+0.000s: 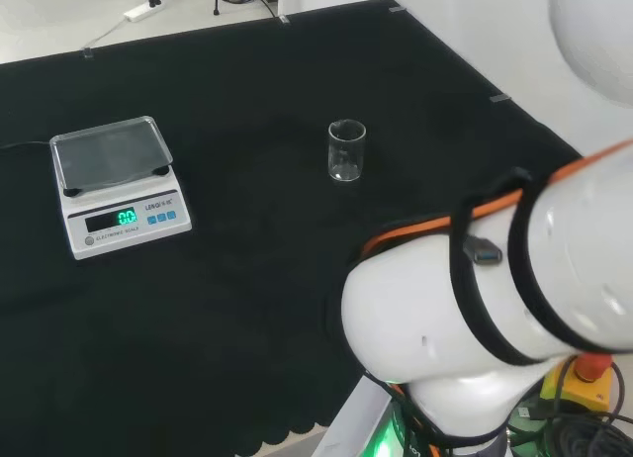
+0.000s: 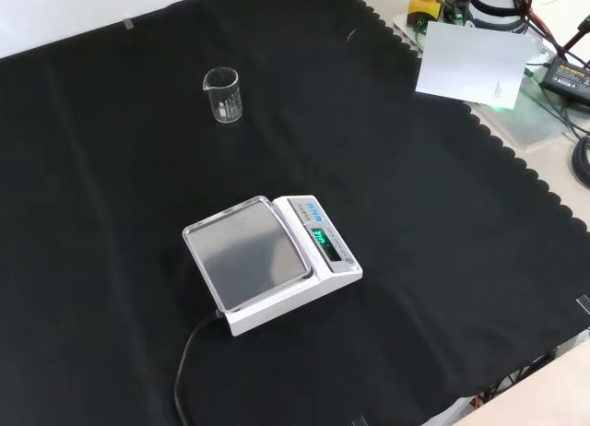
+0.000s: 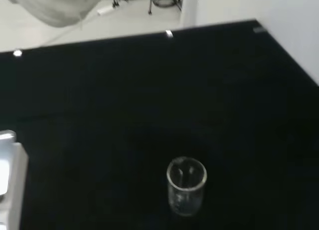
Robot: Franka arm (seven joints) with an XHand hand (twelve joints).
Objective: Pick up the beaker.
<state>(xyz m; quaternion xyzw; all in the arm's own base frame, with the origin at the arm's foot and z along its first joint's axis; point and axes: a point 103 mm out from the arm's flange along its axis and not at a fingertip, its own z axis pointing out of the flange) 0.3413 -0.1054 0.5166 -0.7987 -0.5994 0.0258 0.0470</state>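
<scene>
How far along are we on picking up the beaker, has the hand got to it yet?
Nothing looks done yet. The beaker stands upright and alone on the black cloth, to the right of the scale in the head view, with nothing touching it. A blurred white part of the hand shows in the wrist view, well clear of the beaker. Approach, grasp and lift are all left.

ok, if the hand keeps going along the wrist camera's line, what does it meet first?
Probably the small clear glass beaker, standing upright alone on the black cloth. Nothing lies before it, though depth is unclear.
</scene>
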